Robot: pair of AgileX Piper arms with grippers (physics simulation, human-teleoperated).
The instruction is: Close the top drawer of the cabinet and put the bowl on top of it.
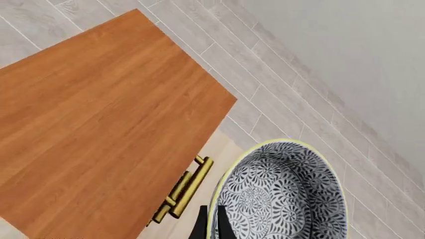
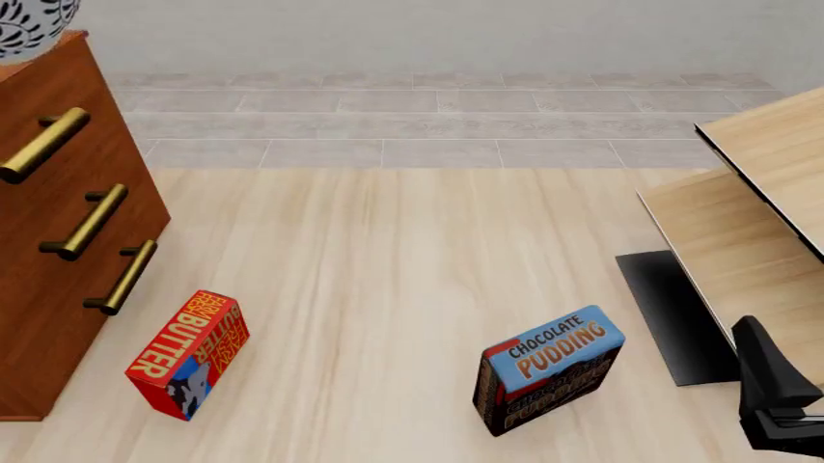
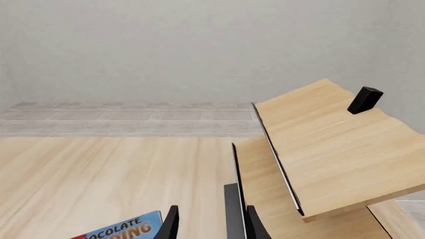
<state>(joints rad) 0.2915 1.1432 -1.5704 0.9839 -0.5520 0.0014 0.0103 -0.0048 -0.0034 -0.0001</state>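
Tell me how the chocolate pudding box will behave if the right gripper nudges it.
The chocolate pudding box rests flat on a long side, so it would probably slide rather than tip over. It looks like thin cardboard: likely light and stiff. The right gripper is close beside it.

Patterned bowl (image 1: 285, 194) above cabinet (image 2: 52, 241), top drawer (image 2: 39, 145) shut

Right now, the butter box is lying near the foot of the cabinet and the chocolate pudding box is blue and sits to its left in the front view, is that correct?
Not quite: in the front view the blue chocolate pudding box sits to the right of the butter box, not its left. The butter box is indeed near the foot of the cabinet.
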